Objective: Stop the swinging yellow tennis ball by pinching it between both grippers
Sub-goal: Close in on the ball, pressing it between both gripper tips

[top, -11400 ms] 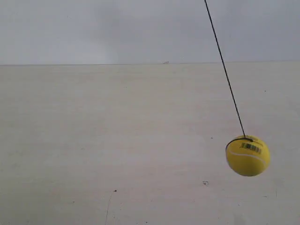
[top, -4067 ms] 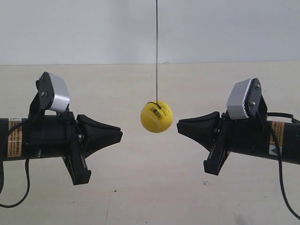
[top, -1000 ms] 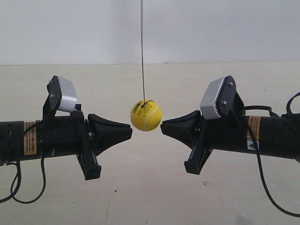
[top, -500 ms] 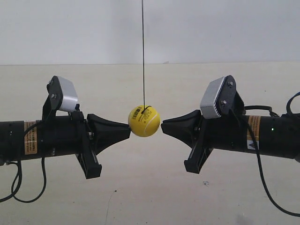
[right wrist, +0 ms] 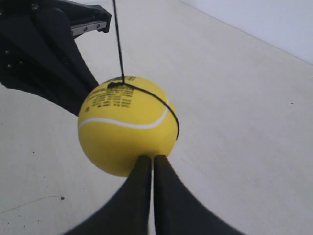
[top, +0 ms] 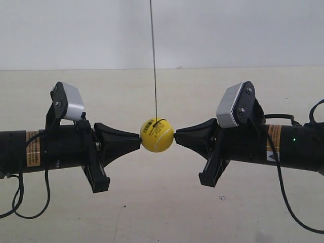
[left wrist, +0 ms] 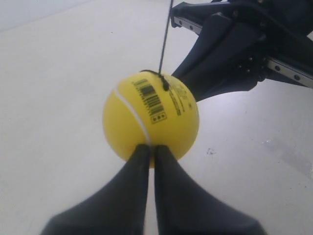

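The yellow tennis ball [top: 157,134] hangs on its black string [top: 153,61] over the middle of the tabletop [top: 162,202], well in from the far edge and clear of the surface. It's caught between two pointed noses. The gripper of the arm at the exterior view's left [top: 137,137] touches one side, and the gripper of the arm at the exterior view's right [top: 176,136] touches the opposite side. Both arms lie roughly level and point straight at each other.

From the left wrist view, the left gripper [left wrist: 151,147] has its jaws closed together with only a thin slit between them. The joined tip presses on the ball's skin just below the barcode print [left wrist: 152,100] and the white seam. The right gripper [right wrist: 152,157] is the same in its own view – jaws closed on nothing, tip against the ball beneath the seam, with the string loop [right wrist: 168,110] running round the side.

So neither pincer holds the ball inside its jaws – it sits between the two closed tips. Each arm has a silver-grey box [top: 71,101] on top and an orange label [top: 31,149] on the tube.
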### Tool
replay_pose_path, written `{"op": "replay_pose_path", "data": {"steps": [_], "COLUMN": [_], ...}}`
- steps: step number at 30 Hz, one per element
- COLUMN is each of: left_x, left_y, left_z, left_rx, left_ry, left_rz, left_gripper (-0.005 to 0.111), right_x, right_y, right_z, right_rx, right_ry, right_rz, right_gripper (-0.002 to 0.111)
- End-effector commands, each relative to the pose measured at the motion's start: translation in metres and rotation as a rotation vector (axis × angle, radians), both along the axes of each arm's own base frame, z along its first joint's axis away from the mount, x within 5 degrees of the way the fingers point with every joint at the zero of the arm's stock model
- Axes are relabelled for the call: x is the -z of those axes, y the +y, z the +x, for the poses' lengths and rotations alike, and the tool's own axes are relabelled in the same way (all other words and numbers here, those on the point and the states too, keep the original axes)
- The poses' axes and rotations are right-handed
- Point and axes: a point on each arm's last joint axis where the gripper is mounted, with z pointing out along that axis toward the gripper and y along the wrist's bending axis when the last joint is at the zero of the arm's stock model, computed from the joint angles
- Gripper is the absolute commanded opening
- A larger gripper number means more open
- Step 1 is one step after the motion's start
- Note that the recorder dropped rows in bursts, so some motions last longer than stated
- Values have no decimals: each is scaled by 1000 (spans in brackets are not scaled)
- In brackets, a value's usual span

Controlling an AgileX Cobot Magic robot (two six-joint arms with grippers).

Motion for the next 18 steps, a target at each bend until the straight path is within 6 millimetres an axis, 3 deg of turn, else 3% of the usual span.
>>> {"op": "replay_pose_path", "data": {"steps": [1,18], "left_x": [0,0], "left_y": [-1,-1], "left_z": [1,1], "left_rx": [-3,-4], "left_ry": [-5,-4], "left_rz": [0,1], "left_gripper": [5,5], "right_x": [-1,-1], "right_y": [1,1], "right_z": [0,1], "right_rx": [-5,4], "right_ry": [-12,-11], "right_rz": [1,6], "right_gripper": [0,0]}}
